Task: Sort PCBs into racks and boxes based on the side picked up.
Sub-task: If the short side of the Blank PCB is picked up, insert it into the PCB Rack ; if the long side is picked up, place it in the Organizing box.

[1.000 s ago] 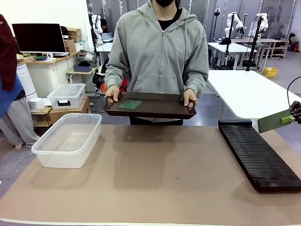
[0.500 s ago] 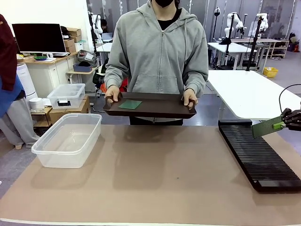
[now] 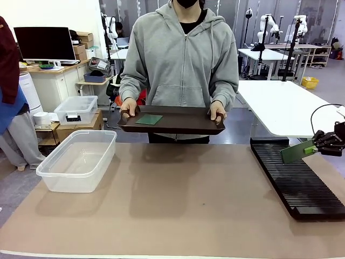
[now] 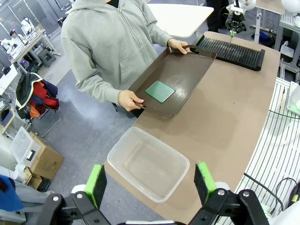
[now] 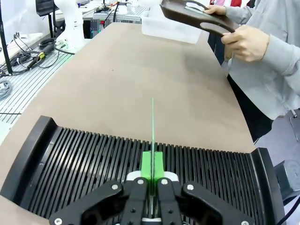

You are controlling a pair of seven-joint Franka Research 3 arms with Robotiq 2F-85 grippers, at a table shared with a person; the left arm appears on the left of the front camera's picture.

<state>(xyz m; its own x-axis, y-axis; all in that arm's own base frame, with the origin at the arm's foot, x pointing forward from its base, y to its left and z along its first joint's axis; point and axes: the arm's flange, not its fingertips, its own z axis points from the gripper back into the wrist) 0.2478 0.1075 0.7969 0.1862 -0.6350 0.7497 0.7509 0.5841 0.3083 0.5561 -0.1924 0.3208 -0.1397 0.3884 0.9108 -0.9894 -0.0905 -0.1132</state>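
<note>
The left robot hand (image 4: 150, 182) hangs high above the counter (image 3: 178, 210) with its green-padded fingers (image 4: 96, 183) spread wide and nothing between them. Under it, at the counter's left end, stands the clear plastic tub (image 3: 69, 182) (image 4: 115, 162), lidless, its bare floor showing through the walls. At the right end lies the long black slotted rack (image 3: 302, 189) (image 5: 79, 161) (image 4: 233, 49), running from the near edge toward the person. The right robot hand (image 3: 311, 148) (image 5: 152, 165) comes in from the right over the rack's far half, its fingers clamped on one short edge of a green PCB (image 3: 294, 152) (image 5: 152, 124). In the front view the board slopes down to the left, its low corner close to the ribs; whether it touches them I cannot tell. In the right wrist view it is edge-on, a thin green line running in line with the slots. Across the counter a person in a grey hoodie holds a dark brown handled tray (image 3: 183, 128) (image 4: 185, 75) level by both handles, one of the person's hands (image 3: 128, 108) at each end. A second PCB (image 3: 149, 120) (image 4: 160, 91) lies flat in the tray, dark green face up, toward the tray's left end in the front view. Behind the tub, off the counter, a smaller lidded clear box (image 3: 76, 109) with something dark inside sits on a cardboard carton.
</note>
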